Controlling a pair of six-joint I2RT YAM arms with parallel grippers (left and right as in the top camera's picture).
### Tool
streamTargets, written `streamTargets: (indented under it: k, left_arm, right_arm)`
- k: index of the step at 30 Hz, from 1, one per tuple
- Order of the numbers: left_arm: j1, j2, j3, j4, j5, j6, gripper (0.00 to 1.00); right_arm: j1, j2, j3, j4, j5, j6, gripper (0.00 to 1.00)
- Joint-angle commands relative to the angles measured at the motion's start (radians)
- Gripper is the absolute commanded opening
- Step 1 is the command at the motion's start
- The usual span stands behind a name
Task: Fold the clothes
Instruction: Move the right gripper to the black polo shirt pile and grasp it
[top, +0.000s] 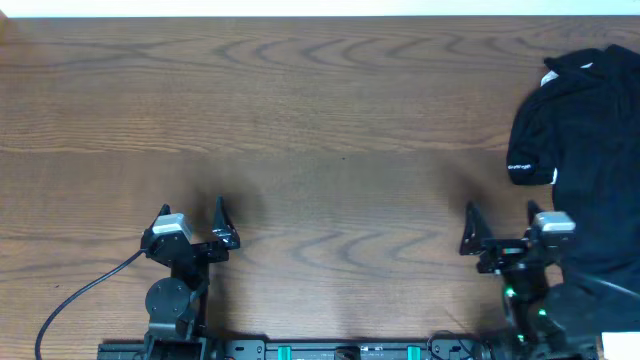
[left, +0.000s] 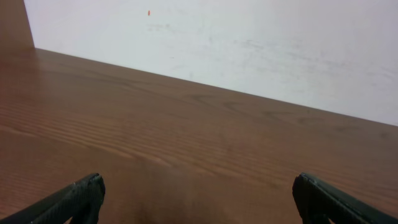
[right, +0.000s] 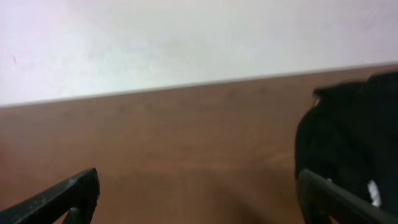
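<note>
A black short-sleeved shirt (top: 585, 160) is seen in the overhead view at the right edge of the frame, spread out on a brown wooden table (top: 320, 100) and running from the upper right down to the lower right corner. It lies mostly flat, not crumpled, and a small white logo (top: 520, 168) is shown on its left-hand side. The left gripper (top: 192, 213) is placed in the lower left of the overhead frame, well apart from the shirt, with its fingers spread wide and nothing between them. The same is shown by the left wrist view, where the left gripper (left: 198, 186) is seen only as two dark fingertips at the bottom corners, with bare wood between them and a pale wall (left: 249, 43) beyond the table's far edge. A black cable (top: 90, 285) is trailed from the left arm toward the lower left corner. The right gripper (top: 502, 215) is found in the lower right of the overhead frame, just beside the shirt's left edge; whether fabric is touched cannot be told. Its fingers are likewise released and empty. In the blurred right wrist view, the right gripper (right: 198, 180) is spread across the bottom, and the shirt (right: 348, 137) is seen at the right side of the frame.
</note>
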Motion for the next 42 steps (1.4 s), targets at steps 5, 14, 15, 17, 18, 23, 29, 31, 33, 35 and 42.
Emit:
streamTargets:
  k: [5,14,15,17,18,23,29,31,33,35,42]
  left_arm:
    - [-0.005,-0.006,-0.02,-0.038,-0.012,0.014,0.98]
    - [-0.005,-0.006,-0.02,-0.038,-0.012,0.014,0.98]
    - [-0.005,-0.006,-0.02,-0.038,-0.012,0.014,0.98]
    - [-0.005,-0.006,-0.02,-0.038,-0.012,0.014,0.98]
    - [-0.005,-0.006,-0.02,-0.038,-0.012,0.014,0.98]
    - [-0.005,-0.006,-0.02,-0.038,-0.012,0.014,0.98]
    - [-0.005,-0.006,-0.02,-0.038,-0.012,0.014,0.98]
    - [-0.005,-0.006,-0.02,-0.038,-0.012,0.014,0.98]
    - [-0.005,-0.006,-0.02,-0.038,-0.012,0.014,0.98]
    - [-0.005,-0.006,-0.02,-0.038,-0.012,0.014,0.98]
    - [-0.005,-0.006,-0.02,-0.038,-0.012,0.014,0.98]
  right_arm:
    - [0.01,0.352,0.365,-0.15,0.036,-0.004,0.99]
    - [-0.032,0.93,0.887,-0.489,0.113,-0.083,0.99]
    - [-0.05,0.984,0.933,-0.519,0.106,-0.083,0.99]
    - [-0.096,1.105,1.03,-0.587,0.094,-0.084,0.99]
    - [-0.119,1.162,1.073,-0.618,0.095,-0.085,0.99]
    - [-0.201,1.343,1.189,-0.646,0.126,-0.213,0.99]
    - [-0.266,1.452,1.19,-0.621,0.123,-0.259,0.59]
    - [-0.283,1.49,1.19,-0.619,0.111,-0.259,0.6]
    - [-0.298,1.535,1.19,-0.607,0.068,-0.266,0.54]
    - [-0.305,1.582,1.19,-0.592,0.006,-0.312,0.47]
    - [-0.306,1.757,1.19,-0.558,-0.077,-0.375,0.43]
